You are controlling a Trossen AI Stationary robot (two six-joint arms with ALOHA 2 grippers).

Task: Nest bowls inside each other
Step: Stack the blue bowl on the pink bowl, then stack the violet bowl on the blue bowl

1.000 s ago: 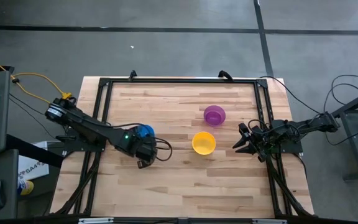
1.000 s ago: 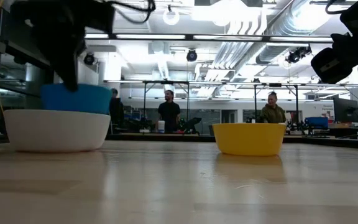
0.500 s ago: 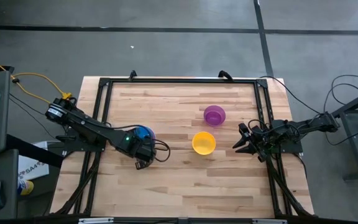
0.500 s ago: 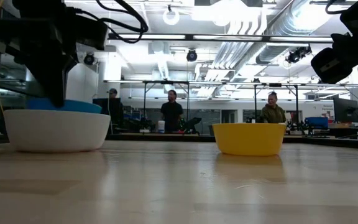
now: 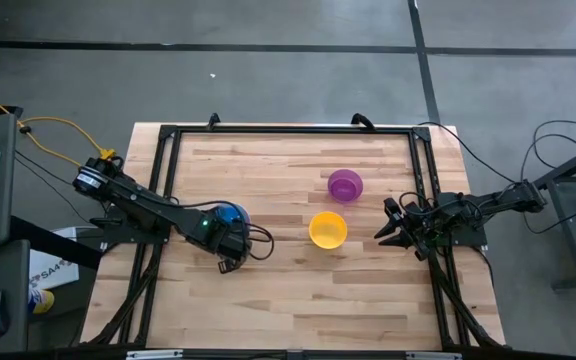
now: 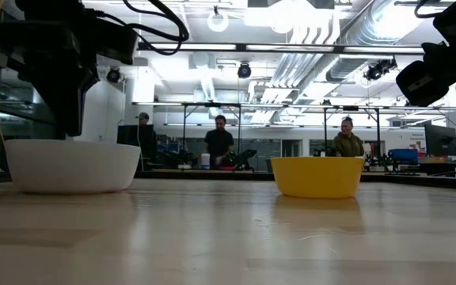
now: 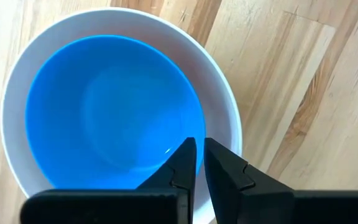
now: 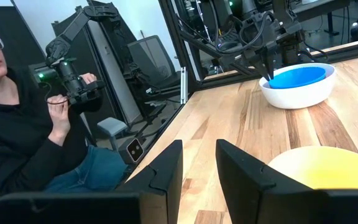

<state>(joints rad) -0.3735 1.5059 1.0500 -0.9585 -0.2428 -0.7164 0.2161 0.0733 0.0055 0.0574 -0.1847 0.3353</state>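
The blue bowl (image 7: 110, 106) sits inside the white bowl (image 7: 224, 109), which stands on the table's left half (image 5: 233, 212). My left gripper (image 7: 199, 154) points down over their near-right rims. A narrow gap shows between its fingers, which straddle the blue rim. The yellow bowl (image 5: 327, 229) and the purple bowl (image 5: 345, 184) stand apart on the wood, right of centre. My right gripper (image 8: 197, 158) waits open and level at the table's right edge (image 5: 388, 232), facing the yellow bowl (image 8: 328, 168). My left gripper comes from above, one finger (image 7: 185, 155) inside the blue bowl's rim (image 7: 194, 134) and the other (image 7: 219, 162) over the white bowl's inner wall. I cannot tell whether the fingers touch the rim. The blue bowl rests in the white bowl.
A black frame (image 5: 168, 160) runs round the table. A seated person (image 8: 23, 124) shows beyond the table's near side, and other people stand in the room behind (image 6: 220, 142). Bare wood lies along the near edge (image 5: 298, 300).
My left gripper has come down a little over the white bowl. The blue bowl, which stood well above the white rim, has sunk into the white bowl and now sits below its rim, out of sight in the low view.
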